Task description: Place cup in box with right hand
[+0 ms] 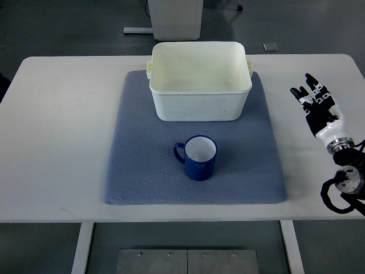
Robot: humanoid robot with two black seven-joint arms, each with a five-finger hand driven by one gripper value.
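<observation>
A dark blue cup (pixel 197 157) with a white inside stands upright on the blue mat (pixel 142 160), its handle pointing left. Behind it, at the mat's far edge, sits an empty cream plastic box (pixel 201 106). My right hand (pixel 315 101) hovers over the white table at the far right, fingers stretched out and holding nothing, well to the right of the cup and the box. The left arm does not show.
The white table (pixel 57 131) extends to both sides of the mat. A white cabinet base (pixel 177 20) stands on the floor beyond the table's far edge. A metal plate (pixel 188 261) lies below the near edge.
</observation>
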